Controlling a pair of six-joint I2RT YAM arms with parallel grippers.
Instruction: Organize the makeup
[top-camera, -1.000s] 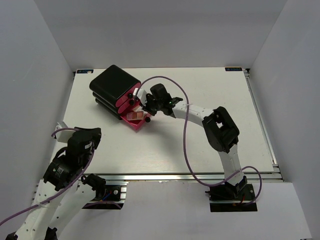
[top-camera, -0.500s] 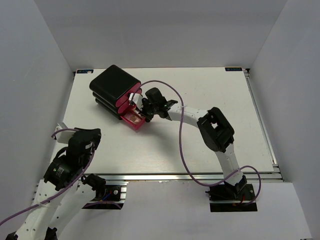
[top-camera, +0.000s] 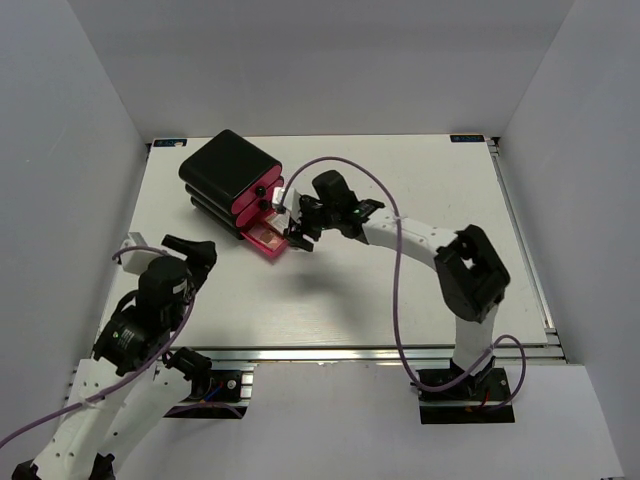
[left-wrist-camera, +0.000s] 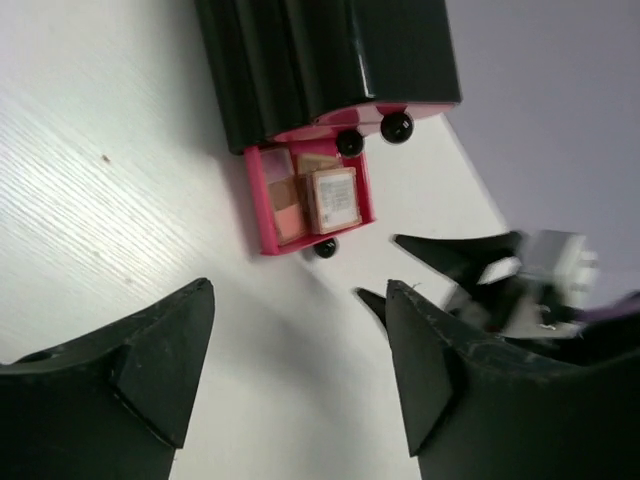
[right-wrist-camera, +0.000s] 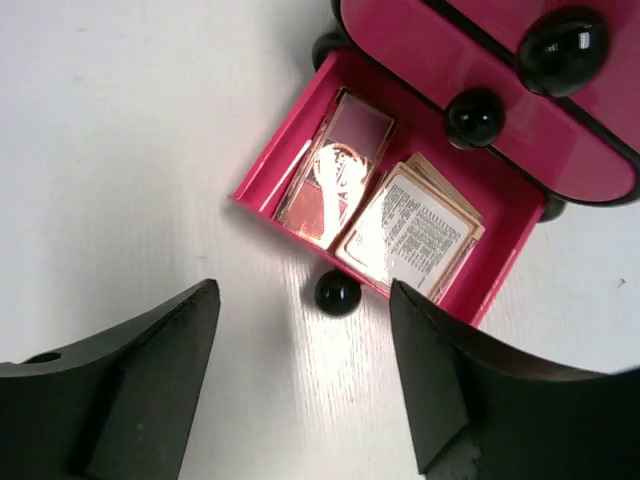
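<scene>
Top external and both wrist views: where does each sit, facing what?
Top external: above and behind the bases, looking down on the table; both arms show, right pincer at the open drawer of the box.
Left wrist: on the left arm, facing the drawer from farther off; left pincer at the bottom.
Right wrist: close above the drawer, looking down on the palettes; right pincer at the bottom.
All three show the open drawer.
</scene>
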